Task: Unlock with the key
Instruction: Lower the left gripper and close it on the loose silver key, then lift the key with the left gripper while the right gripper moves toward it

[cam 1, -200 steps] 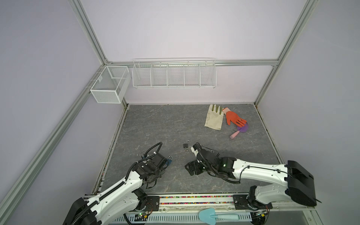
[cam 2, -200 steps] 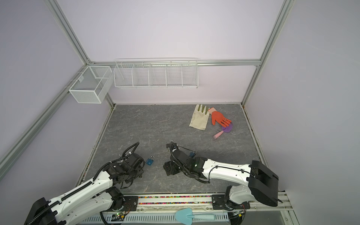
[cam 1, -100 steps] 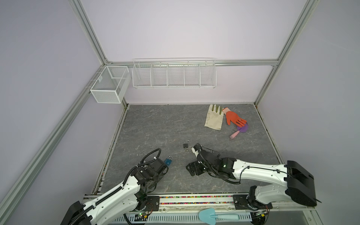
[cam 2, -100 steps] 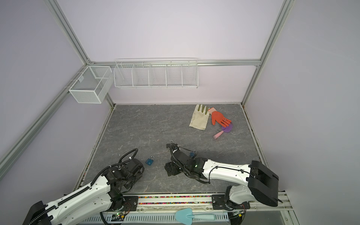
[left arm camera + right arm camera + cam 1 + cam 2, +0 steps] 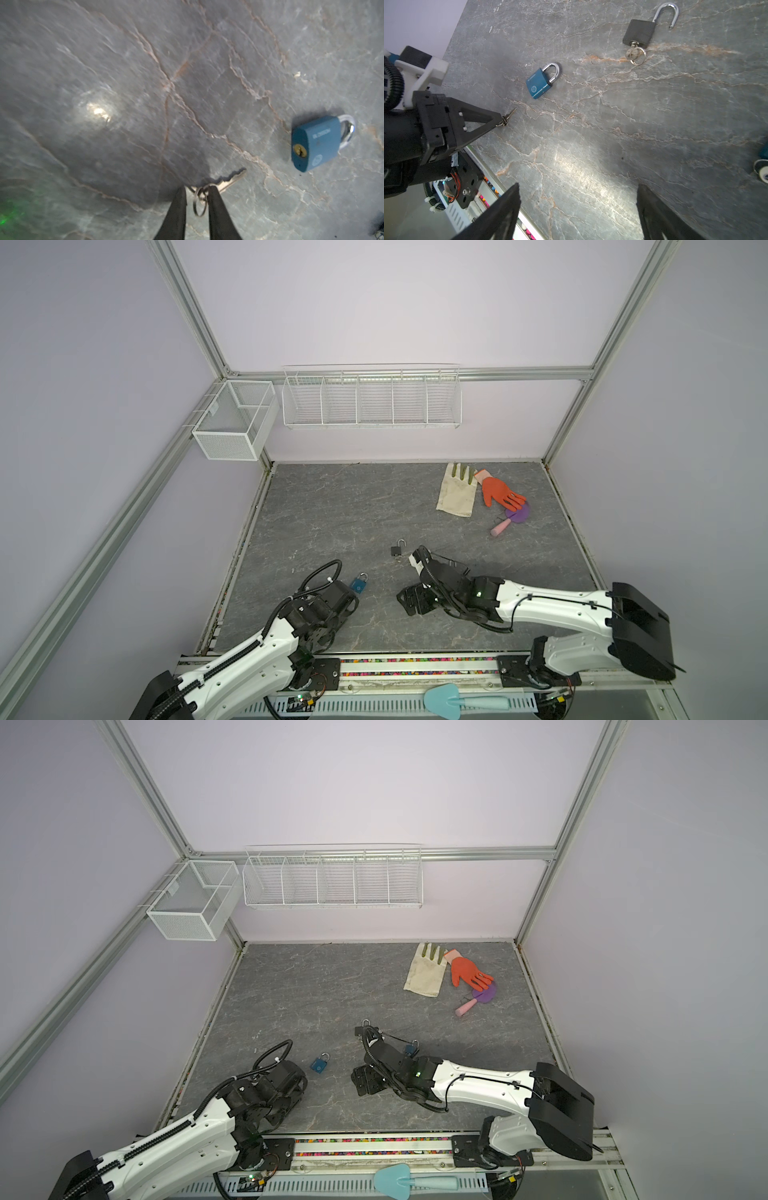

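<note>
A blue padlock (image 5: 360,583) (image 5: 319,1063) lies flat at the front left of the floor with its shackle shut; it also shows in both wrist views (image 5: 318,143) (image 5: 542,83). The key (image 5: 232,178) (image 5: 511,114) lies short of it, its blade pointing towards the padlock. My left gripper (image 5: 196,192) (image 5: 501,121) has its fingers narrowly apart around the key's ring, which touches one finger; I cannot make out a firm grip. My right gripper (image 5: 578,187) (image 5: 409,601) hangs wide open and empty just right of the padlock.
A black padlock (image 5: 639,34) (image 5: 398,549) lies open with a key in it behind the right gripper. A second blue padlock (image 5: 411,1048) lies by the right arm. Cream glove (image 5: 456,495), orange glove (image 5: 498,493) and purple brush (image 5: 513,516) lie back right. Wire baskets (image 5: 370,402) hang on the back wall.
My left arm has drawn back towards the front edge, uncovering the blue padlock, and its fingers have narrowed around the key's ring. The right arm has not moved.
</note>
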